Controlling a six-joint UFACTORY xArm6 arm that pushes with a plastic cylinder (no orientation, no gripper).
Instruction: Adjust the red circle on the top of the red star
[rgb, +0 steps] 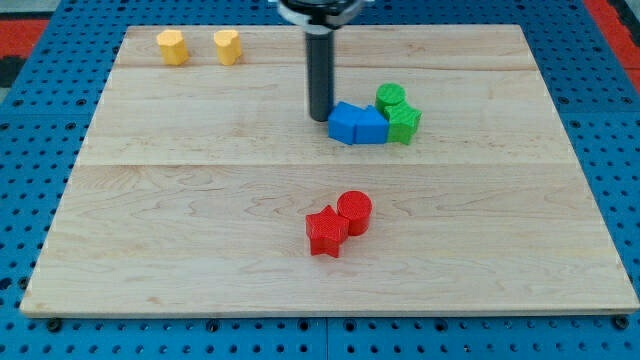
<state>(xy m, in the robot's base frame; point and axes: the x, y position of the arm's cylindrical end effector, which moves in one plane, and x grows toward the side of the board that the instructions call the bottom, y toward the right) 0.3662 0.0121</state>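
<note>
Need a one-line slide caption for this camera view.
My tip rests left of the blue blocks, while the red circle touches the red star at its upper right.

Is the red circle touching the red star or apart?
Touching: the red circle sits against the red star at its upper right, no board visible between.

We take this for a robotics lab or test bench. A pale wooden counter (200, 200) sits on a blue perforated base (40, 180) with a regular grid of holes, the kind used for fixtures. Small, plain coloured plastic blocks (370, 125) look like test pieces, not household goods.
</note>
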